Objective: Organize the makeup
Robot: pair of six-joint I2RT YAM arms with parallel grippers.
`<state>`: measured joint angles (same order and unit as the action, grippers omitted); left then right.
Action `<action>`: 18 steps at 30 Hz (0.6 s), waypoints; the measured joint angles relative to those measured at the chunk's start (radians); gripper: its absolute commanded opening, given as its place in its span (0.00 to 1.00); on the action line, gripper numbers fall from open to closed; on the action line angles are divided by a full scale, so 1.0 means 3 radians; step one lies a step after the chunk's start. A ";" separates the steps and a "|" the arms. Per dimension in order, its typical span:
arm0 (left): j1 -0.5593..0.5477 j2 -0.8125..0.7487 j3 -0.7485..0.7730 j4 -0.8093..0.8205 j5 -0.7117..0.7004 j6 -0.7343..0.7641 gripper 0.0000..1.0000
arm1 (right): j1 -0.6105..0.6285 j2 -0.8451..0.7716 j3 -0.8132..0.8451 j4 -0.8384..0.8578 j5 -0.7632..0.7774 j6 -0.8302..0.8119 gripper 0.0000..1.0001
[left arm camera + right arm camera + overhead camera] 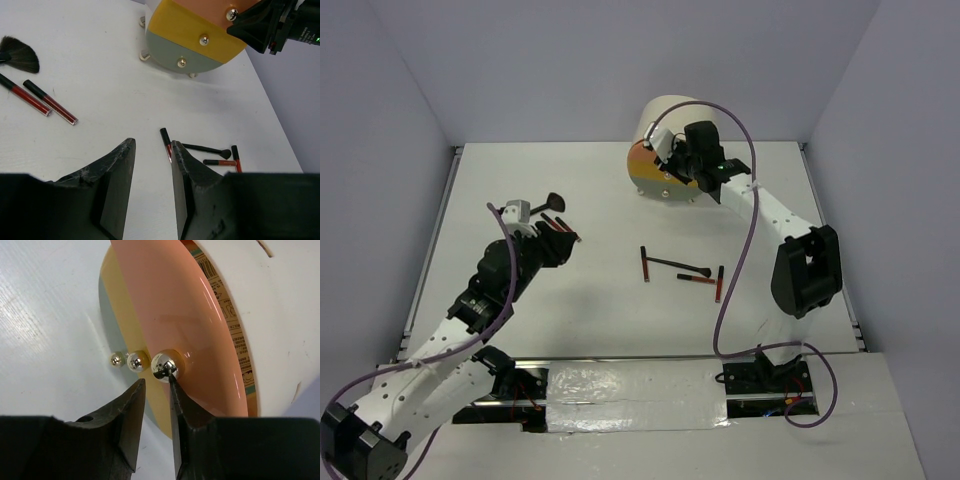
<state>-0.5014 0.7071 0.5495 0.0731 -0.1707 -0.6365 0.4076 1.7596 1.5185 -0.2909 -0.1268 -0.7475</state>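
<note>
The white surface (600, 200) carries a cream cylinder (665, 115) lying on its side at the far end, with its coloured drawer fronts (200, 25) facing the arms. The right tool (156, 381) is at the cylinder's face. Its jaws are narrowly apart with nothing between them, and one fingertip touches the silver knob (165, 366) of the pink drawer. The left tool (152, 145) sits left of the cylinder and well apart from it, its jaws moderately wide and empty. Also left of the cylinder lie a black fan brush (20, 55) and two dark-red sticks (50, 102). In front of the cylinder, nearer the arm bases, lie three more sticks (644, 265) and a slim black brush (675, 264).
</note>
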 measured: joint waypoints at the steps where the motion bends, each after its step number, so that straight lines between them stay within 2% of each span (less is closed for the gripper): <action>1: -0.0001 0.0019 0.0000 0.0023 0.0008 -0.0003 0.47 | 0.0000 0.0020 0.0017 0.0005 0.0022 0.0000 0.35; 8: -0.0001 0.0192 -0.0051 0.0254 0.0090 -0.0090 0.47 | 0.0000 0.0098 0.0113 -0.0015 0.0094 0.0010 0.41; 18: -0.0001 0.0778 -0.0048 0.0702 0.0308 -0.0197 0.47 | -0.0062 0.0098 0.0200 -0.0134 0.0047 0.0011 0.48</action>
<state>-0.5018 0.9405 0.5350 0.2836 -0.0784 -0.6956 0.3889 1.7889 1.5784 -0.3309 -0.1127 -0.7441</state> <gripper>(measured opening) 0.474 0.458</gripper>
